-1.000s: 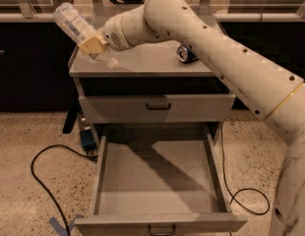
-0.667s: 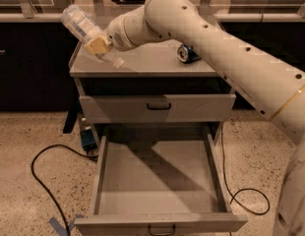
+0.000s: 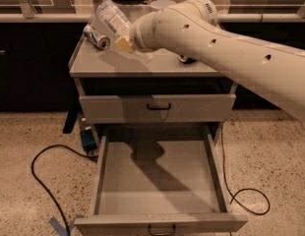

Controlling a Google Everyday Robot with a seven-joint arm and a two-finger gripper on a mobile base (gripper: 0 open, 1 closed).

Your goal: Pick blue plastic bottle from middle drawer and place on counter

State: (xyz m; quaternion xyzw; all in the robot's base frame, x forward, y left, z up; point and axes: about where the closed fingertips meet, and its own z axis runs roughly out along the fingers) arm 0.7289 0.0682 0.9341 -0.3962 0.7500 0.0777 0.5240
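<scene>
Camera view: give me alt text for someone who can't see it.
The gripper holds the blue plastic bottle tilted over the counter, near a silver can lying on it. Below, the middle drawer is pulled open and the upper drawer is shut.

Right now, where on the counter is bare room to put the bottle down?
The counter is bare along its front edge, from the silver can to the dark can. The middle of the left edge is crowded by the silver can. The gripper holds the blue plastic bottle above there.
</scene>
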